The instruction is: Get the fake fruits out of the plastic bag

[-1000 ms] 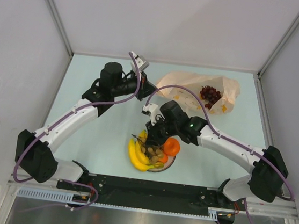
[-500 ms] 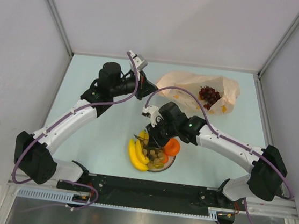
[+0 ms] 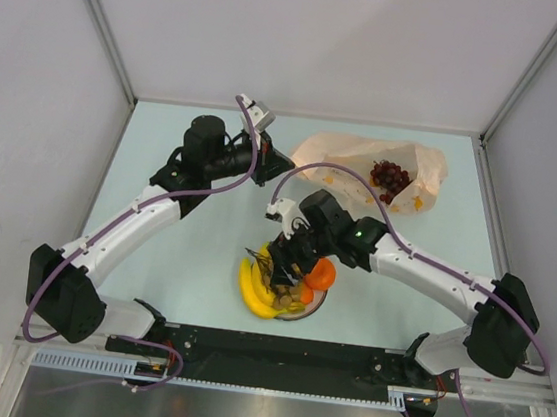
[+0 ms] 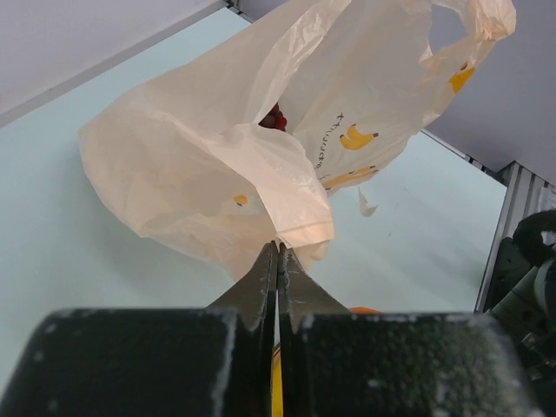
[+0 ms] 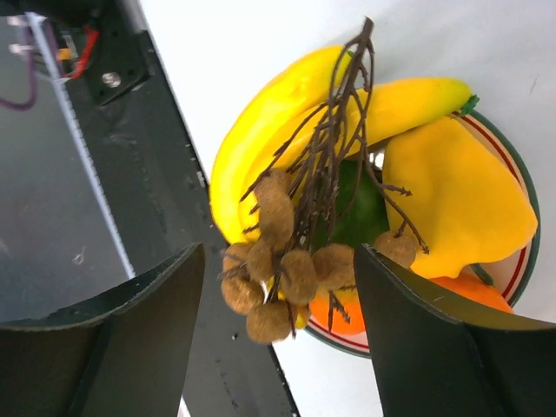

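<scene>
The plastic bag lies at the back right, with a dark purple grape bunch inside it. My left gripper is shut on the bag's left edge. A white plate near the front holds the banana bunch, an orange, a yellow pepper-like piece, a green mango and a brownish grape bunch. My right gripper hangs open just over the plate. The brownish bunch lies between its spread jaws, touching neither.
The black base rail runs along the near edge right beside the plate. Grey walls close the table in on the left, back and right. The right arm's cable arcs over the bag's near side.
My right gripper has opened and let go of the brownish grape bunch over the plate. The left arm and the bag have stayed where they were.
</scene>
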`<state>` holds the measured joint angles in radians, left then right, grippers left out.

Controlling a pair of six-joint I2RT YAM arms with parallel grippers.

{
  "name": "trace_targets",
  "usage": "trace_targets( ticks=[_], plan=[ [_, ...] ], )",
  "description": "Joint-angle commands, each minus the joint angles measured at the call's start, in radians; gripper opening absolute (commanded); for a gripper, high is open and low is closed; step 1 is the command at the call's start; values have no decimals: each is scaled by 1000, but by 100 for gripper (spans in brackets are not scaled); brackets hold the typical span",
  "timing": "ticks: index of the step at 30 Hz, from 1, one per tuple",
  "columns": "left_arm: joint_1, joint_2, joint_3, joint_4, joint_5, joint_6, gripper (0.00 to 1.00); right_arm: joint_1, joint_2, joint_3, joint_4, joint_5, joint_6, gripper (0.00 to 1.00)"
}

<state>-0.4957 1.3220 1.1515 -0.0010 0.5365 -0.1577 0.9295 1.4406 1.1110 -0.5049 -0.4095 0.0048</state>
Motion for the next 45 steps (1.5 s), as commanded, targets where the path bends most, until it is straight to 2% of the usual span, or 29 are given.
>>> trace_targets(
  ticks=[1,3,5,8,9,11,12,14,15,19,20,22,23,26,31,36,37,38,40,41,42,44,45],
  plan=[
    [6,-4,2,50,26,-14,0,-49,-109,61,-23,-133,-84,75],
    [6,0,7,47,26,-14,0,-66,-123,157,-122,-221,-181,77],
    [6,8,13,44,26,-13,0,-118,-131,296,-265,-238,-276,77],
    [6,13,14,41,29,-29,0,-222,-147,398,-368,-331,-292,67],
    [6,10,11,41,36,-39,0,-292,-152,441,-376,-365,-276,58],
    [6,2,4,42,51,-57,0,-363,-160,463,-359,-364,-253,48],
    [6,-6,1,41,56,-60,0,-414,-163,461,-347,-332,-247,40],
    [6,-12,-10,39,54,-62,0,-442,-172,441,-318,-269,-279,33],
    [6,-18,-15,38,54,-60,0,-443,-174,426,-311,-174,-326,24],
    [6,-26,-33,44,71,-71,0,-422,-157,296,-264,16,-436,17],
    [6,-29,-41,51,75,-80,0,-419,-134,270,-247,108,-439,18],
    [6,-29,-55,70,88,-109,0,-409,-120,169,-163,194,-440,18],
    [5,-29,-58,75,92,-115,0,-409,-120,121,-118,306,-445,18],
    [2,-40,-72,93,106,-138,0,-411,-103,0,-6,464,-483,19],
    [-4,-78,-104,107,120,-147,0,-379,-138,-95,-111,368,-532,20],
    [-7,-96,-144,111,125,-151,0,-371,-183,-70,-78,342,-543,23],
    [-9,-98,-156,113,126,-154,0,-377,-184,-54,-67,330,-551,24],
    [-12,-101,-162,116,128,-157,0,-382,-181,-40,-55,316,-565,30],
    [-14,-101,-176,125,135,-167,0,-405,-163,9,-27,253,-577,34],
    [-15,-99,-179,127,137,-169,0,-414,-155,25,-26,218,-583,42],
    [-15,-98,-180,127,137,-171,0,-432,-143,59,-29,193,-591,45],
    [-15,-95,-182,127,134,-167,0,-442,-112,96,-41,132,-592,47],
    [-17,-90,-182,127,134,-163,0,-455,-105,110,-46,117,-588,45]
  ],
)
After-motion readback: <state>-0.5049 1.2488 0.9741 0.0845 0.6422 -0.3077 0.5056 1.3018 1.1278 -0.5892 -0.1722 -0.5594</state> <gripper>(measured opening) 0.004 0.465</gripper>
